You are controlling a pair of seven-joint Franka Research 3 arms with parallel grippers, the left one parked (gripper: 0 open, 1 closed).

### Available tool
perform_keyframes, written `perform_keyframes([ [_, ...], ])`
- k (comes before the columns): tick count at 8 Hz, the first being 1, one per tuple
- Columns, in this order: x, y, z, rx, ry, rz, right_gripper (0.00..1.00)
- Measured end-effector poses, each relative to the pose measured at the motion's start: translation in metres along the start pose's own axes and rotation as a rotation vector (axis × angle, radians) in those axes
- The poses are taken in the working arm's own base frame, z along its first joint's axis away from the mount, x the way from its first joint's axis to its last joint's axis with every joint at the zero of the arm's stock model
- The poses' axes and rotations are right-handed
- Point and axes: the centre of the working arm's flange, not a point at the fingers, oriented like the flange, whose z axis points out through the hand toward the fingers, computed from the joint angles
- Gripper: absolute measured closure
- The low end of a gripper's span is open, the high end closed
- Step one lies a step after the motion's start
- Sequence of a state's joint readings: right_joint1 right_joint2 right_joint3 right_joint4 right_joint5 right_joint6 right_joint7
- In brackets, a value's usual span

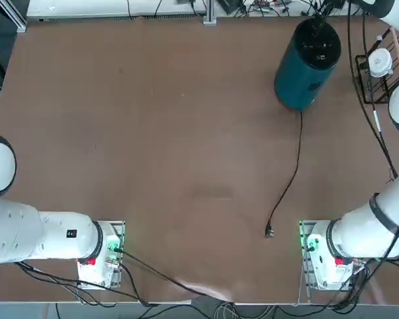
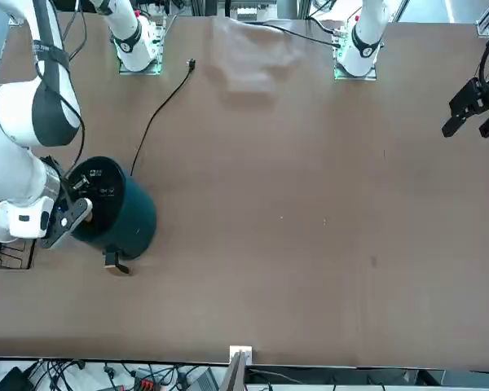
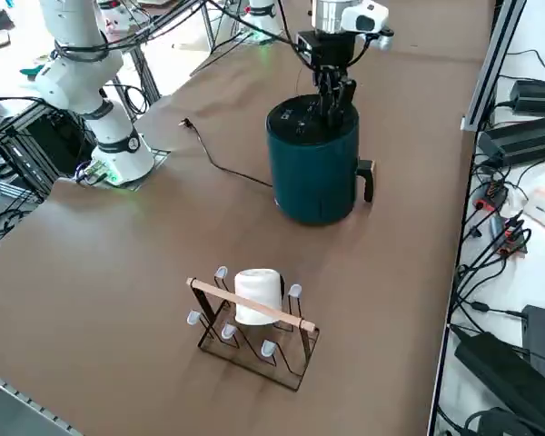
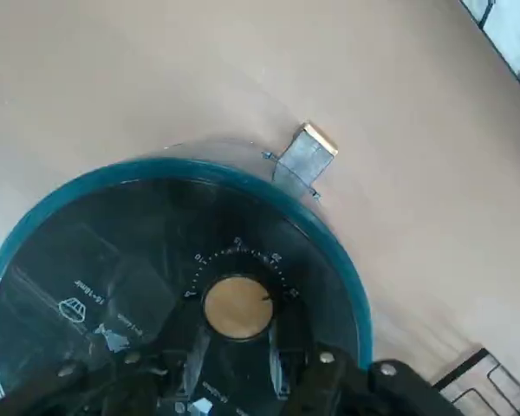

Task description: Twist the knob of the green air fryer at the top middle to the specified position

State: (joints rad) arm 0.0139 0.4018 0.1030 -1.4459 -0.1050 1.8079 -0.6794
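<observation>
Turning the dial is the step I judge to be in hand, and doing it well means keeping my wrist axis straight over the dial's centre, so the turn rolls it rather than drags sideways.

The tabletop (image 1: pixel 153 166) spreads out on all sides of my right tool (image 4: pixel 237 364), bare brown except for what stands close by. The green air fryer (image 3: pixel 313 173) stands directly under my tool, upright, its black top panel facing up at me. Its thin power cord (image 1: pixel 289 179) trails away from its base toward my own arm's mount, the plug lying free, so it should not snag a turn. A wire rack (image 3: pixel 254 327) holding a white cup stands near the fryer, apart from it, clear of my wrist.

The knob (image 4: pixel 237 307), round and tan, sits between my fingers (image 4: pixel 286 368), ringed by white tick marks. My tool is clamped on the knob, the pads closed against its sides. I should turn slowly, watch the small pointer mark on the knob's rim against the ticks, and stop without pressing down.

Much is hard to read: the numerals around the dial are too small to make out, so the target mark I cannot name. In the overhead view my arm hides the knob, and in the view across the tabletop my wrist hides it.
</observation>
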Motion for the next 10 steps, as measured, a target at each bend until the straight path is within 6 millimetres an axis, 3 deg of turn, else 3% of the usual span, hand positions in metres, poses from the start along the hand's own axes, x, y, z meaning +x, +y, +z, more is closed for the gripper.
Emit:
perform_keyframes([
  [10, 0.0031, 0.0026, 0.0, -0.03, 0.009, -0.255, 0.58],
])
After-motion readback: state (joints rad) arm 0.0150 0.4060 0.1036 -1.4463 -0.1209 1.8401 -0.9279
